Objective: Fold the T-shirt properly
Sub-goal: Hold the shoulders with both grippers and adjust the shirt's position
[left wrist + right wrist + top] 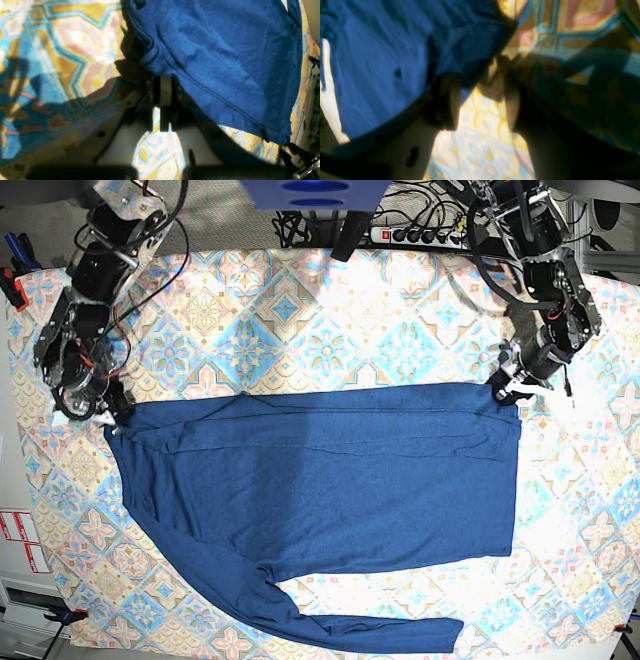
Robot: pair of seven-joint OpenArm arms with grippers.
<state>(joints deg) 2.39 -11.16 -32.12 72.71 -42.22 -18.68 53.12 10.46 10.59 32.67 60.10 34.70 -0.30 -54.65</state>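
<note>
Left gripper (pixel 162 82) pinches T-shirt (pixel 330 480) hem; blurred right gripper (pixel 480 100) gapes.

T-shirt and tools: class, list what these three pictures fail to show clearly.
- Right wrist view: blurred and shadowed; whether the open right tool touches the T-shirt cannot be told.
- Left wrist view: the left tool is closed on the T-shirt's edge, hiding the pinched cloth.
- Base view: both tools are too small; the far sleeve of the T-shirt is hidden, apparently folded in.
- Base view: the tablecloth is cut off by the bottom edge.

Both arms (pixel 85 300) black – exposed cables, pale gripper fingers (pixel 165 100)
</note>
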